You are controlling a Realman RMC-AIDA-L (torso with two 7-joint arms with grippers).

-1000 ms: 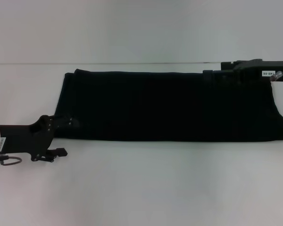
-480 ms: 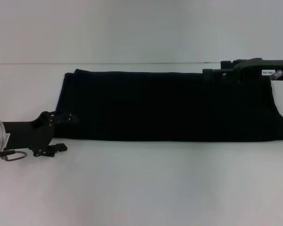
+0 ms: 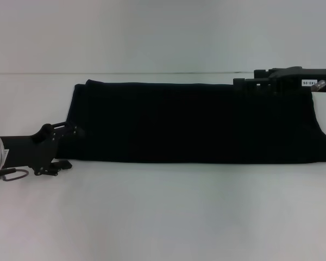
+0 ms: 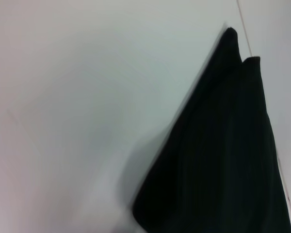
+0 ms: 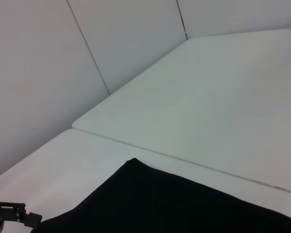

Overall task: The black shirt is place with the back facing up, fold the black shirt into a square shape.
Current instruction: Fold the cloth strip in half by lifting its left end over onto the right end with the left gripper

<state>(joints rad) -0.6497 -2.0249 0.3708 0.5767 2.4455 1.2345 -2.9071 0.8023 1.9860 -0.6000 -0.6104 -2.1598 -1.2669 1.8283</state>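
L arm (image 3: 16, 149): black, silver cuff, cable loop | R arm (image 3: 293, 76): black, white label

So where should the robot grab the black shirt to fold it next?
Probably at the two corners of one short end. The black shirt lies flat as a long band across the table, so it needs halving. The left gripper sits by the near left corner, the right gripper at the far edge; come in low from the side.

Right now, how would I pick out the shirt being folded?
Look at the white table. Across its middle lies the black shirt, folded into a long band. It is soft, plain fabric, unlike the hard left gripper and right gripper at its ends.
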